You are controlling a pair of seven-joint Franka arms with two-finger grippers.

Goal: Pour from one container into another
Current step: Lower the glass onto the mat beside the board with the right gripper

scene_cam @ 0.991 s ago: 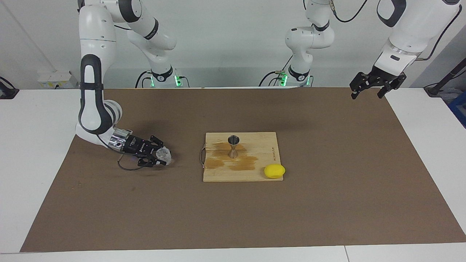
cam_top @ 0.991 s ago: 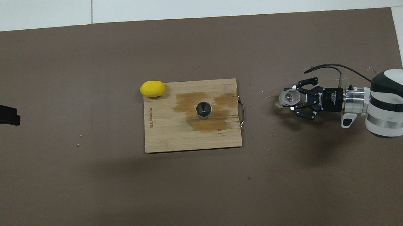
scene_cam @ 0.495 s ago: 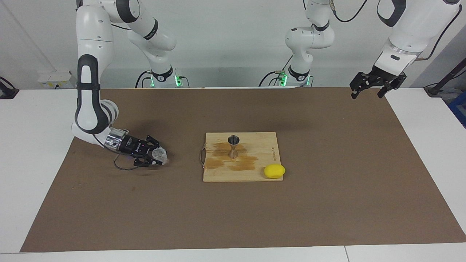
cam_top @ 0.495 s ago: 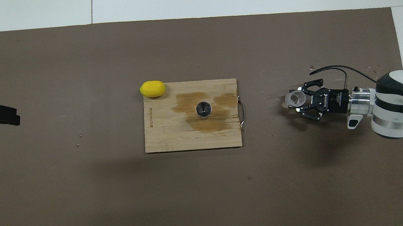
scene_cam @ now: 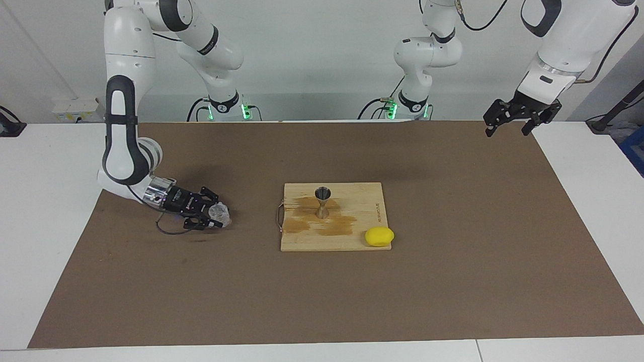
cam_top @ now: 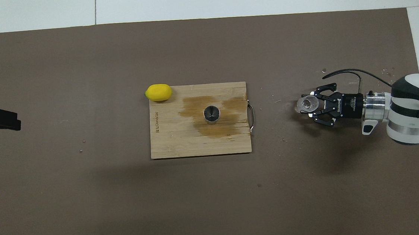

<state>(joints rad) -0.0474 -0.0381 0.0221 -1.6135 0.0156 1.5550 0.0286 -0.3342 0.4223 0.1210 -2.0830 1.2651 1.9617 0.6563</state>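
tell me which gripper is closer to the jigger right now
Right. The right gripper holds the glass cup low over the mat beside the cutting board where the jigger stands; the left gripper waits raised over the mat's edge.

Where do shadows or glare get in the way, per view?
Facing view: soft dark shadow on the mat under the right gripper; the clear glass cup it holds reads pale and faint. Overhead view: broad dim shadow band on the mat below the cutting board; small highlight inside the jigger.

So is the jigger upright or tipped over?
Upright. The jigger stands on its narrow-waisted base on the stained cutting board; from overhead its open mouth faces up.
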